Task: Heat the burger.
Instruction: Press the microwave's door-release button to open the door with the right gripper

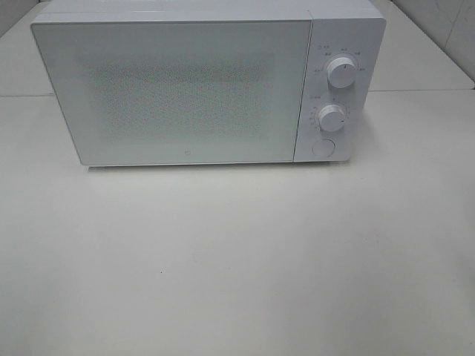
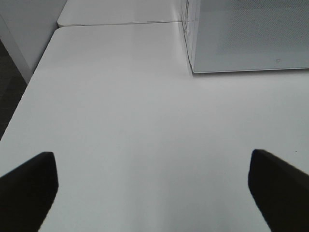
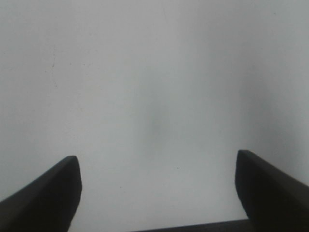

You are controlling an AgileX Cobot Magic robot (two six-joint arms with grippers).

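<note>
The burger is out of view in every frame. A white microwave (image 1: 200, 81) stands at the back of the table with its door shut; its frosted door (image 1: 174, 89) hides the inside. Neither arm shows in the exterior high view. In the left wrist view my left gripper (image 2: 153, 186) is open over bare white table, with the microwave's front corner (image 2: 193, 67) ahead of it. In the right wrist view my right gripper (image 3: 157, 186) is open too, its dark fingers (image 3: 50, 193) wide apart above plain white table with nothing between them.
Two white knobs (image 1: 343, 72) (image 1: 332, 117) and a round button (image 1: 323, 147) sit on the microwave's right panel. The white table (image 1: 237, 259) stretches in front of it. A seam between table sections (image 2: 116, 23) and the table's left edge (image 2: 24, 96) show in the left wrist view.
</note>
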